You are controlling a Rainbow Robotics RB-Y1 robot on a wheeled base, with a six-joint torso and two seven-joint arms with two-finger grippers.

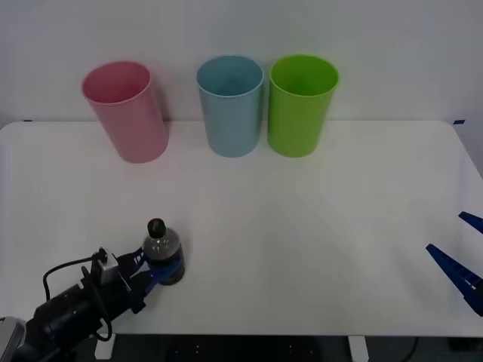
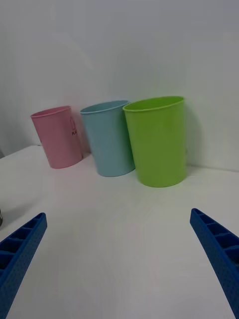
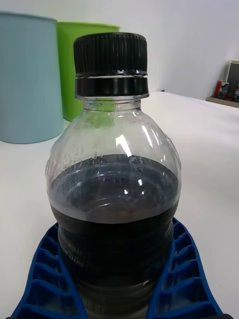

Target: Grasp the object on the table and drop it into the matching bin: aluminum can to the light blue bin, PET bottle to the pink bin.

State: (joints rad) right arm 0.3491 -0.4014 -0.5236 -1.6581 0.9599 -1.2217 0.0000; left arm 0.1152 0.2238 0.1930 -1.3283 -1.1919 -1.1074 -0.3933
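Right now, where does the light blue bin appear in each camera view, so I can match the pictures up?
Front view: the light blue bin stands at the table's far edge, middle of three, between the pink bin and the green bin.
Right wrist view: middle of the row.
Left wrist view: behind the PET bottle, cut by the picture's edge.
Shared landmark: the green bin beside it.

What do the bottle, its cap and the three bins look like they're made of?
The PET bottle looks like clear glossy plastic: see-through wall with bright highlights, dark liquid inside. Its cap seems black plastic, finely ridged. The pink bin, light blue bin and green bin look like smooth, opaque moulded plastic with a soft sheen. The left gripper flanks the bottle.
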